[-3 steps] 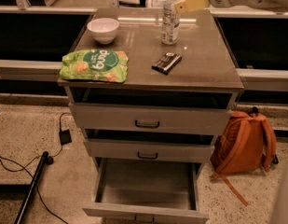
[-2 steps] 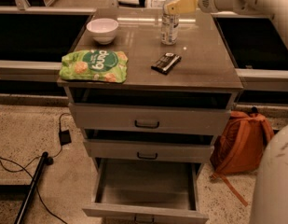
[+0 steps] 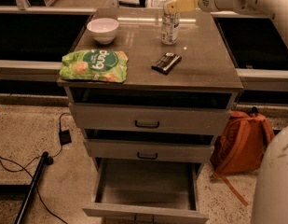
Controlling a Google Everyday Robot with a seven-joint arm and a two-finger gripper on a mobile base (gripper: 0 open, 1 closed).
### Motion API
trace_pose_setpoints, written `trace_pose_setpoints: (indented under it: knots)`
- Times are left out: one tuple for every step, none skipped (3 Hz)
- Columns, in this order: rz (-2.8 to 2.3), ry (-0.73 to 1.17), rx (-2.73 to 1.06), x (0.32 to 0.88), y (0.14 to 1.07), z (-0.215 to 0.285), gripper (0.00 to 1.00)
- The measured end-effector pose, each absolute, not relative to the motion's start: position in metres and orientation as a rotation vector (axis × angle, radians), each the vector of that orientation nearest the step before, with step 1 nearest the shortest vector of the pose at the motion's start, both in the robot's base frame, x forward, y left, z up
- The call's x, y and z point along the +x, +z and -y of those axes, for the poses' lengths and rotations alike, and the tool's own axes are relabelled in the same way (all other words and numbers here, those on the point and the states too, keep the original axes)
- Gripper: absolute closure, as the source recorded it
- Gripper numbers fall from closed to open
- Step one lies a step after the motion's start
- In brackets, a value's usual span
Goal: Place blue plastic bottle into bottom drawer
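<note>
The cabinet (image 3: 204, 64) stands with its bottom drawer (image 3: 146, 183) pulled open, while at the back of its top the gripper (image 3: 172, 5) sits against the upright bottle's (image 3: 169, 31) neck, its hold impossible to tell.

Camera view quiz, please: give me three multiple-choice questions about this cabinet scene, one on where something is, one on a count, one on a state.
1. Where is the small clear plastic bottle with the white cap?
A. On the grey cabinet top
B. In a drawer
C. On the floor
2. How many drawers does the cabinet have?
A. Two
B. Three
C. Five
3. The deep grey bottom drawer is:
A. shut
B. pulled open
C. missing
Answers: 1 A, it stands upright on the top, the yellowish end effector beside its neck. 2 B, three fronts are stacked. 3 B, its grey inside shows.
</note>
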State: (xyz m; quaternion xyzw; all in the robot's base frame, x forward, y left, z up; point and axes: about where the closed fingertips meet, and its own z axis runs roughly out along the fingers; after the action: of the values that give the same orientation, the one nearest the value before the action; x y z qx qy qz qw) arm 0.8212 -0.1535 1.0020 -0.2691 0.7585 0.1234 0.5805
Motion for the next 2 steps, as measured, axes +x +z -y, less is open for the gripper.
trace_pose_setpoints:
  knots:
    - [-1.709,0.289,-0.591,0.839,1.002,0.147,0.0]
    - [-1.651,0.306,-0.521,0.879,0.981,0.131,0.0]
